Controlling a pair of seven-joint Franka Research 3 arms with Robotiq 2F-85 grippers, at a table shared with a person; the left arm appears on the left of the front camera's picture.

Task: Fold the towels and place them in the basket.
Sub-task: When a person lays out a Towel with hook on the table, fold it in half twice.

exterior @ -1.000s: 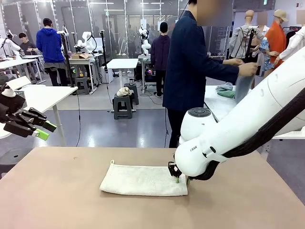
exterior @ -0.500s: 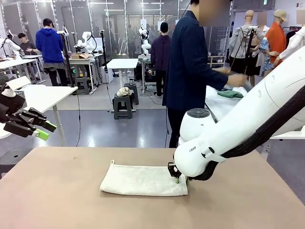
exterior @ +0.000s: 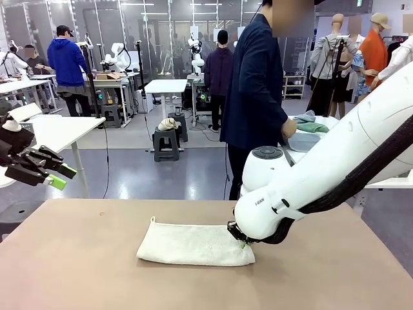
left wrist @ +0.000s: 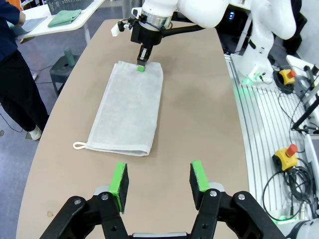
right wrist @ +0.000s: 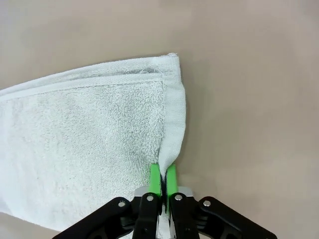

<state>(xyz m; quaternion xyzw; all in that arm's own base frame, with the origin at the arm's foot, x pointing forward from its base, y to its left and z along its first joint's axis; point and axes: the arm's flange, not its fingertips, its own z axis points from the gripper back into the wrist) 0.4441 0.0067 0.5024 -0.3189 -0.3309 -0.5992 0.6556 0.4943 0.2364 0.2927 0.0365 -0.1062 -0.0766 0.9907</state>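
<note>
Our right pincer (right wrist: pixel 163 172) is closed tight on the short hem (right wrist: pixel 175 114) of the cream towel (right wrist: pixel 84 139), at the cloth's 3 o'clock end as seen from the front. The towel lies flat in two layers in the middle of the tabletop (exterior: pixel 97 271), its loop (exterior: pixel 152 220) at the 10 o'clock corner. Our left pincer (left wrist: pixel 159 181) hangs open and empty, well off toward 9 o'clock. We judge the bite thin: if it has caught just one layer, lifting would peel the fold open, and if the hem slips, that end drops crooked. With nothing pinning the far end, a fast pull could drag the whole towel instead of folding it.
</note>
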